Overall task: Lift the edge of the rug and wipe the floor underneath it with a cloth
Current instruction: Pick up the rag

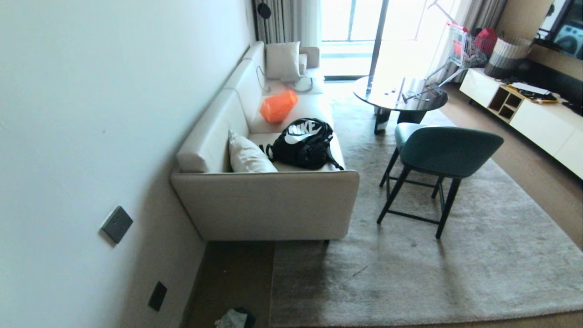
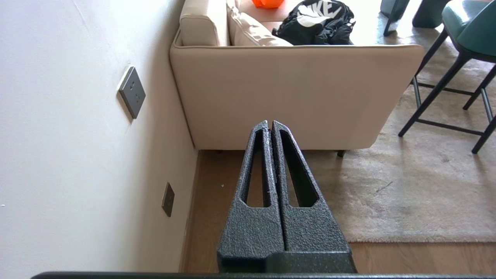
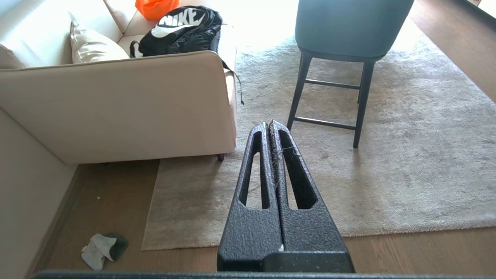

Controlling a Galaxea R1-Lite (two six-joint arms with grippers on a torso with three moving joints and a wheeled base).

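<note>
The pale grey-beige rug (image 1: pixel 410 255) lies flat on the dark wooden floor (image 1: pixel 232 273). Its rug edge (image 1: pixel 272 282) runs along the bare strip beside the wall, and the corner (image 3: pixel 144 247) shows in the right wrist view. The small whitish cloth (image 3: pixel 99 250) lies crumpled on the boards by the wall, left of that corner, and shows at the head view's lower border (image 1: pixel 232 318). My left gripper (image 2: pixel 270 123) and right gripper (image 3: pixel 269 124) hang above the floor, both shut and empty. A few fibres cling to the right one. Neither arm appears in the head view.
A cream sofa (image 1: pixel 268 205) with a black backpack (image 1: pixel 304 143) stands against the wall, partly on the rug. A teal stool (image 1: pixel 444 155) and a round dark table (image 1: pixel 401 95) stand on the rug. Wall sockets (image 1: pixel 117 223) sit low on the left wall.
</note>
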